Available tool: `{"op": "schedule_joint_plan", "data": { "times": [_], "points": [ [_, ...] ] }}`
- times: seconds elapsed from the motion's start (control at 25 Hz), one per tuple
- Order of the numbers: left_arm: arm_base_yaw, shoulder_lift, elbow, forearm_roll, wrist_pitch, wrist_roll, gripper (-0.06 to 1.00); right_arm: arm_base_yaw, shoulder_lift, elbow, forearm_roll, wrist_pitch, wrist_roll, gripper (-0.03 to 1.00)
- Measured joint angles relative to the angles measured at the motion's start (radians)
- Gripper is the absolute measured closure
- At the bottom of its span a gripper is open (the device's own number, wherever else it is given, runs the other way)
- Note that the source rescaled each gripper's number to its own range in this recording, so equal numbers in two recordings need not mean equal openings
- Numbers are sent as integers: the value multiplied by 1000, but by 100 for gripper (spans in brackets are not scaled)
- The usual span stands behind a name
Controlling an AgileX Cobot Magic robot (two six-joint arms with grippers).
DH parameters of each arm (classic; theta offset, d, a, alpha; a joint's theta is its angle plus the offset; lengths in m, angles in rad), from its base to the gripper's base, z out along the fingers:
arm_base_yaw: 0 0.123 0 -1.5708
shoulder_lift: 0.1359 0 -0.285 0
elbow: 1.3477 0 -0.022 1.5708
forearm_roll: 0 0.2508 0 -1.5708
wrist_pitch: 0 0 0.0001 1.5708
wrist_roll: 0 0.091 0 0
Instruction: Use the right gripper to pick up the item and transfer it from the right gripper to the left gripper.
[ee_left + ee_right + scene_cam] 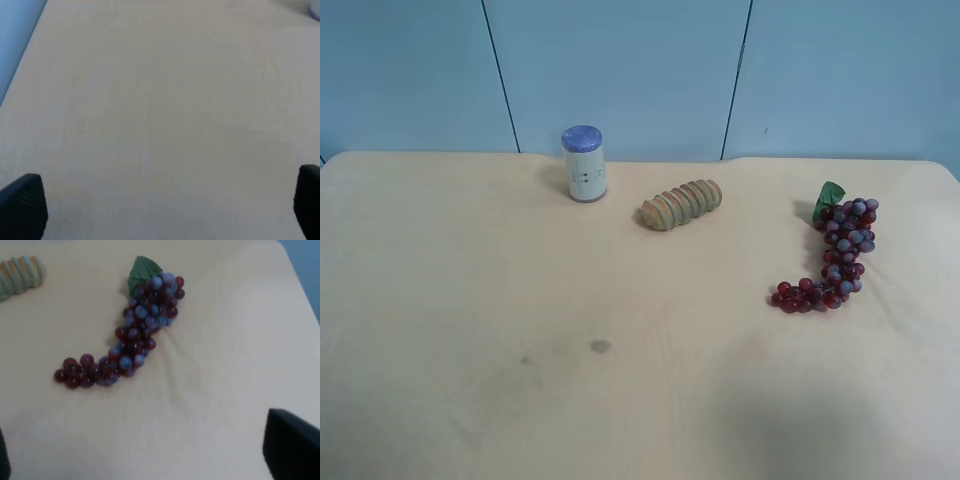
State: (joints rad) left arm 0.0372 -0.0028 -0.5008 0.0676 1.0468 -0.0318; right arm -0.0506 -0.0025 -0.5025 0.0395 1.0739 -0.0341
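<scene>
The item (842, 250), a curved bunch of glossy round red and purple beads with one green leaf, is seen lying on the matte tan table (470, 320), far right. Both grippers' jaws are spread, grasping nothing.

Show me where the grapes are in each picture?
Exterior high: grapes lie at the right, on the table.
Right wrist: grapes sit center-left.
Left wrist: not in it.
Shared landmark: the ridged bread roll beside them.
</scene>
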Motion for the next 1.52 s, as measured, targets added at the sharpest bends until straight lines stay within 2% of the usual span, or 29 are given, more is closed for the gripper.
{"op": "schedule_joint_plan", "data": {
  "times": [1.52],
  "points": [
    [0, 0, 0, 0, 0, 0, -6, 0, 16, 0, 25, 1, 18, -3]
  ]
}}
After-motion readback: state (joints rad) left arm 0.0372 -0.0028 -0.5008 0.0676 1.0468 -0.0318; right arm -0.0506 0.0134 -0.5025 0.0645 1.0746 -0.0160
